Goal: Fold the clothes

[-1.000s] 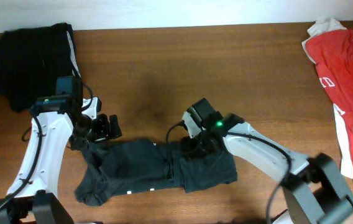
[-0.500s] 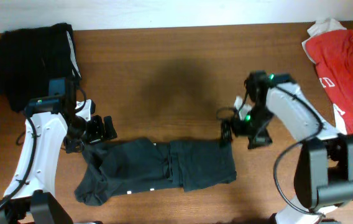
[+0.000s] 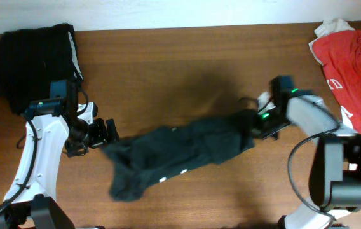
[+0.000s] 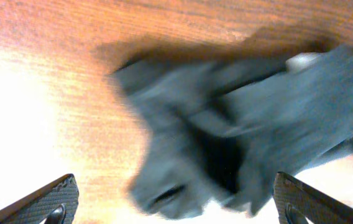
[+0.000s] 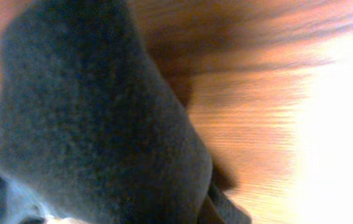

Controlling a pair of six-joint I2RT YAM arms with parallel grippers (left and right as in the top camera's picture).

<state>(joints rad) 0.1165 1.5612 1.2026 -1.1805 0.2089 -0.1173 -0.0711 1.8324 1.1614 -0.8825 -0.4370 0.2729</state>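
The dark grey-green T-shirt (image 3: 180, 149) lies crumpled and stretched on a slant across the wooden table (image 3: 168, 70), low at the left and higher at the right. My right gripper (image 3: 257, 124) is shut on its right end, and the cloth (image 5: 89, 112) fills the left half of the right wrist view. My left gripper (image 3: 108, 130) is open, just above and left of the shirt's left end. In the left wrist view its fingers (image 4: 176, 202) stand wide apart with the blurred shirt (image 4: 238, 124) ahead of them. White lettering shows on a red garment.
A pile of black folded garments (image 3: 34, 57) sits at the back left corner. A red white-printed garment (image 3: 358, 83) lies along the right edge. Bare wood lies between them at the back.
My right gripper has moved right and up, dragging the shirt's right end with it. The shirt has slid right and stretched out, away from my left gripper. The left arm has barely moved.
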